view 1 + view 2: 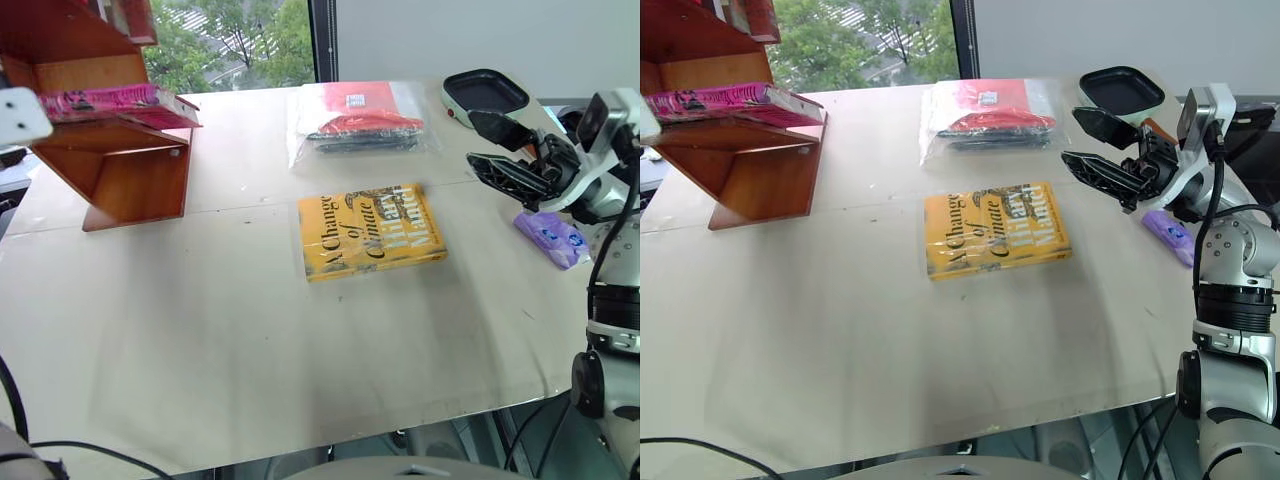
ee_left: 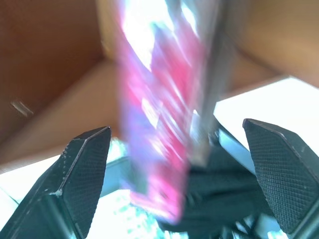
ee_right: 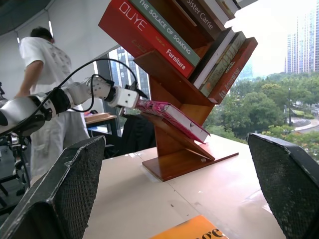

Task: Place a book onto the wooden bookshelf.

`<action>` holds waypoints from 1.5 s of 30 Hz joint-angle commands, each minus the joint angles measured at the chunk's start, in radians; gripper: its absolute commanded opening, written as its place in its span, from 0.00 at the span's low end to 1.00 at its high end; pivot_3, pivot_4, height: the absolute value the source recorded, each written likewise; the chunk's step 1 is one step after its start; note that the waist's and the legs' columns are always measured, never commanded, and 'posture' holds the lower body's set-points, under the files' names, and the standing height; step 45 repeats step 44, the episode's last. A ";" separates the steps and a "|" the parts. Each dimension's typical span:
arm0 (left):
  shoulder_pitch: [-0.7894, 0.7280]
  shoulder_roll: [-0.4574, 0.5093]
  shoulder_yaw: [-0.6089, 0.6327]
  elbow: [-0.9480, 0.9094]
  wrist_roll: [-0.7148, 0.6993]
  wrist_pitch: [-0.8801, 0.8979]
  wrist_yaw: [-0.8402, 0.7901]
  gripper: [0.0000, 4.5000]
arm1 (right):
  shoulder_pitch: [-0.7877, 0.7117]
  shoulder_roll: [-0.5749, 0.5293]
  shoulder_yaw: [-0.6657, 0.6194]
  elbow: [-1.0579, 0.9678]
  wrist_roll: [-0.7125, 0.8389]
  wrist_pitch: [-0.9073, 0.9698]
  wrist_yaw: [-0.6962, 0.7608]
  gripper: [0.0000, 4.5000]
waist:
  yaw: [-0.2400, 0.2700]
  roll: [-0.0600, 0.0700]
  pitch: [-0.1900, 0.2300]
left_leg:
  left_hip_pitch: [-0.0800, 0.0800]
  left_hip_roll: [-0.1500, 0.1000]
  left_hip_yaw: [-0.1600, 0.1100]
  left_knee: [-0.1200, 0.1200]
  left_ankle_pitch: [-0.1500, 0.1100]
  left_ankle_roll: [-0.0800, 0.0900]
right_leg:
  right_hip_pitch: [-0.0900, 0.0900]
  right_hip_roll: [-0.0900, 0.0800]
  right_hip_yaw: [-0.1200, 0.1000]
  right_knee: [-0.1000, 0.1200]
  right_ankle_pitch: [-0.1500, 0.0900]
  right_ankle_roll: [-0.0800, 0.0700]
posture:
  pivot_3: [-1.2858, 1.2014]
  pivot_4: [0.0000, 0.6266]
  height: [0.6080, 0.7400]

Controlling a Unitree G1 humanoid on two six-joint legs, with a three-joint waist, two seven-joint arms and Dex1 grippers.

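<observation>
Two books are in sight apart from those on the shelf's upper boards: the pink book (image 3: 172, 115) lies on a slanted board of the bookshelf (image 1: 120, 170), and a yellow book (image 1: 372, 231) lies flat mid-table (image 1: 250, 350). The left gripper (image 2: 182, 164) sits at the pink book's edge with its jaws wide, and its fingers (image 2: 82, 169) seem to stand clear of the blurred cover. The right gripper (image 1: 498, 150) hangs over the table's right side, jaws wide and empty. A bagged red item (image 1: 360, 120) lies beyond the yellow book. A person (image 3: 42, 74) stands behind.
</observation>
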 commanded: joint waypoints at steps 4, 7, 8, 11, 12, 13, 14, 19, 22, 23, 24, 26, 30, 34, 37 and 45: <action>0.280 0.159 0.243 -0.216 -0.144 0.112 0.011 0.99 | -0.032 -0.007 -0.002 0.004 -0.003 -0.010 0.019 1.00 | 0.007 0.000 0.000 | 0.000 0.000 0.001 0.000 -0.001 0.002 | 0.000 -0.002 -0.001 0.000 0.000 0.000 | 0.52 0.24 1.00; 0.448 0.169 0.443 -0.348 -0.145 0.165 0.088 0.99 | -0.043 0.000 0.011 0.017 -0.010 -0.009 0.029 1.00 | 0.020 0.000 0.000 | 0.000 0.000 0.001 0.001 -0.001 0.002 | 0.000 -0.002 -0.002 0.000 0.000 0.000 | 0.52 0.24 1.00; 0.502 0.159 0.520 -0.393 -0.127 0.185 0.107 0.99 | -0.048 0.002 0.016 0.022 -0.012 -0.010 0.033 1.00 | 0.023 0.000 0.000 | 0.000 0.000 0.001 0.001 -0.001 0.002 | 0.000 -0.002 -0.002 -0.001 0.000 0.000 | 0.52 0.24 1.00; 0.653 0.120 0.738 -0.507 -0.041 0.242 0.128 0.99 | -0.067 0.008 0.028 0.042 -0.016 -0.010 0.045 1.00 | 0.028 0.000 0.000 | 0.000 0.000 0.001 0.001 -0.001 0.002 | 0.000 -0.002 -0.002 -0.004 0.000 0.000 | 0.52 0.24 1.00; 0.693 0.107 0.792 -0.537 -0.018 0.257 0.126 0.99 | -0.070 0.008 0.031 0.046 -0.018 -0.011 0.048 1.00 | 0.029 0.000 0.000 | 0.001 0.000 0.001 0.001 -0.001 0.002 | 0.000 -0.002 -0.002 -0.003 0.000 0.000 | 0.52 0.24 1.00; 0.727 0.084 0.852 -0.577 -0.008 0.276 0.108 0.99 | -0.076 0.009 0.035 0.053 -0.021 -0.012 0.052 1.00 | 0.028 0.000 0.000 | 0.001 0.000 0.001 0.001 -0.001 0.002 | 0.000 -0.002 -0.002 -0.003 0.000 0.000 | 0.52 0.24 1.00; 0.741 0.049 0.898 -0.637 -0.036 0.301 0.083 0.99 | -0.080 0.009 0.037 0.060 -0.024 -0.014 0.056 1.00 | 0.029 0.000 0.000 | 0.001 0.000 0.001 0.001 -0.001 0.002 | 0.000 -0.002 -0.002 -0.003 0.000 0.000 | 0.52 0.24 1.00; 0.627 -0.222 0.881 -1.040 -0.489 0.513 -0.049 0.99 | -0.078 0.005 0.037 0.068 -0.035 -0.016 0.067 1.00 | 0.041 -0.001 0.000 | 0.001 0.001 0.001 0.002 -0.001 0.001 | 0.001 -0.004 -0.003 -0.003 0.000 0.000 | 0.52 0.24 1.00; 0.712 -0.414 0.836 -1.339 -0.811 0.672 -0.151 0.99 | -0.021 -0.009 0.037 0.031 -0.045 -0.018 0.069 1.00 | 0.051 -0.001 -0.002 | 0.000 0.002 0.001 0.004 -0.001 0.001 | 0.002 -0.006 -0.002 -0.004 0.001 0.000 | 0.52 0.24 1.00; 0.739 -0.483 0.839 -1.419 -0.917 0.752 -0.136 0.99 | 0.009 -0.014 0.040 0.013 -0.055 -0.025 0.071 1.00 | 0.051 -0.001 -0.002 | -0.001 0.002 0.001 0.004 -0.001 0.001 | 0.002 -0.007 -0.002 -0.004 0.001 0.001 | 0.52 0.24 1.00; 0.777 -0.550 0.837 -1.491 -1.008 0.832 -0.106 0.99 | 0.046 -0.020 0.043 -0.004 -0.072 -0.038 0.069 1.00 | 0.050 -0.001 -0.003 | -0.001 0.002 0.002 0.004 -0.002 0.001 | 0.002 -0.007 -0.001 -0.001 0.001 0.001 | 0.52 0.24 1.00; 0.878 -0.690 0.805 -1.605 -1.137 0.922 -0.026 0.99 | 0.148 -0.033 0.051 -0.034 -0.139 -0.103 0.059 1.00 | 0.047 -0.003 -0.002 | -0.002 0.002 0.002 0.005 -0.002 0.002 | 0.000 -0.007 0.000 0.000 0.001 0.001 | 0.52 0.24 1.00; 1.161 -0.854 0.599 -1.724 -1.100 0.922 0.056 0.99 | 0.369 -0.056 0.069 -0.003 -0.333 -0.337 0.036 1.00 | 0.048 0.002 -0.009 | 0.001 0.002 0.003 0.002 -0.003 0.002 | 0.002 -0.005 0.003 -0.009 0.001 0.001 | 0.52 0.24 1.00; 1.322 -0.939 0.458 -1.656 -0.987 0.831 0.131 0.99 | 0.518 -0.044 0.058 0.048 -0.444 -0.485 -0.050 1.00 | 0.052 0.004 -0.009 | 0.005 0.003 0.006 0.001 -0.003 0.002 | 0.005 -0.003 0.005 -0.009 0.003 -0.001 | 0.52 0.24 1.00; 1.389 -0.988 0.393 -1.601 -0.898 0.720 0.175 0.99 | 0.587 -0.039 0.062 0.066 -0.472 -0.535 -0.073 1.00 | 0.052 0.007 -0.008 | 0.026 0.008 0.005 -0.001 -0.006 0.007 | 0.027 0.001 0.002 -0.016 0.003 -0.004 | 0.52 0.24 1.00; 1.437 -0.981 0.397 -1.467 -0.821 0.546 0.165 0.99 | 0.645 -0.029 0.059 0.126 -0.501 -0.633 -0.112 1.00 | 0.050 0.008 -0.008 | 0.040 0.010 0.006 -0.002 -0.007 0.009 | 0.040 0.007 0.002 -0.017 -0.002 -0.001 | 0.52 0.24 1.00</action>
